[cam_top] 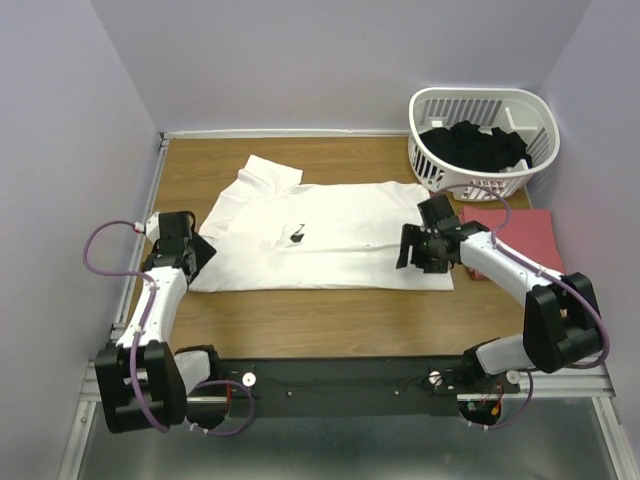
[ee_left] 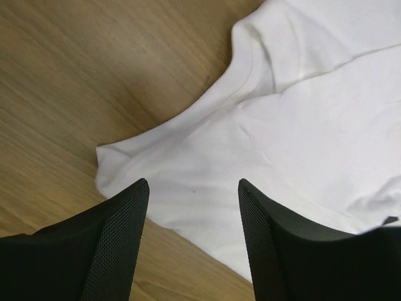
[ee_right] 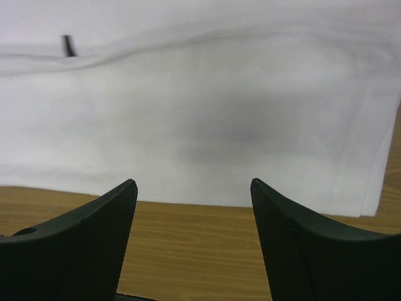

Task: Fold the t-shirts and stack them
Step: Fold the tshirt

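The white t-shirt (cam_top: 320, 235) lies spread flat on the middle of the worktop (cam_top: 300, 325), lengthwise from the left edge toward the right edge, with one sleeve pointing to the far edge and the hem toward the right edge. A small dark mark (cam_top: 298, 237) shows near the middle of the cloth. The salmon-red t-shirt (cam_top: 525, 230) lies flat as a folded rectangle at the right edge, just beside the white t-shirt's hem and directly in front of the basket (cam_top: 485, 175); the right arm covers part of it. The basket stands in the far right corner and contains dark garments (cam_top: 475, 145). The left gripper (cam_top: 195, 250) is at the left end of the white t-shirt, at the near sleeve. In the left wrist view its fingers (ee_left: 119, 238) stand apart with nothing between them, above the sleeve edge and bare wood. The right gripper (cam_top: 415, 248) is at the near corner of the hem. In the right wrist view its fingers (ee_right: 106, 238) also stand apart and hold nothing, straddling the white t-shirt's near edge.
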Controlling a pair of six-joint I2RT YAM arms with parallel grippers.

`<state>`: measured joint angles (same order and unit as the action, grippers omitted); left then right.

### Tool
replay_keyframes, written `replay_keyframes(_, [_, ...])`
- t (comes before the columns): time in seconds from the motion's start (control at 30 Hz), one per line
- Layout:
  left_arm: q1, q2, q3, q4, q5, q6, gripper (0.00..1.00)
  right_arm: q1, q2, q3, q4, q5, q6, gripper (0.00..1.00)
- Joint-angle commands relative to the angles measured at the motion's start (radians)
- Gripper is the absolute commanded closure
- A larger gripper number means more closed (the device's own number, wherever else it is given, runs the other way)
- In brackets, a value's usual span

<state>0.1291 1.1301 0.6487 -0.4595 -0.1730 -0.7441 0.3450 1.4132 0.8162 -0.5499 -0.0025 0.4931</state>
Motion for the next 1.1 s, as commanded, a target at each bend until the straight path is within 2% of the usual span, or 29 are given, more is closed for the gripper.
replay_keyframes(0.0, [0.003,-0.07,0.104,-0.024,-0.06,0.102,0.29,0.112,0.006,0.161,-0.006,-0.053,-0.068,0.2])
replay_keyframes(0.1, [-0.006,-0.104,0.129,0.025,-0.111,0.173,0.27,0.236,0.105,0.251,0.085,-0.077,-0.086,0.25])
replay_keyframes(0.2, [-0.029,-0.166,0.071,0.119,-0.18,0.23,0.26,0.329,0.231,0.354,0.171,-0.137,-0.122,0.35])
replay_keyframes(0.3, [-0.072,-0.22,-0.004,0.212,-0.197,0.252,0.24,0.409,0.364,0.447,0.212,-0.171,-0.154,0.38])
replay_keyframes(0.43, [-0.085,-0.231,-0.014,0.251,-0.161,0.259,0.24,0.471,0.529,0.605,0.286,-0.267,-0.191,0.42])
replay_keyframes(0.57, [-0.103,-0.219,-0.012,0.251,-0.186,0.261,0.24,0.509,0.636,0.666,0.308,-0.309,-0.199,0.43])
replay_keyframes(0.83, [-0.112,-0.219,-0.012,0.259,-0.187,0.262,0.24,0.566,0.701,0.608,0.311,-0.384,-0.212,0.42])
replay_keyframes(1.07, [-0.115,-0.217,-0.014,0.257,-0.194,0.264,0.24,0.635,0.632,0.457,0.3,-0.444,-0.214,0.42])
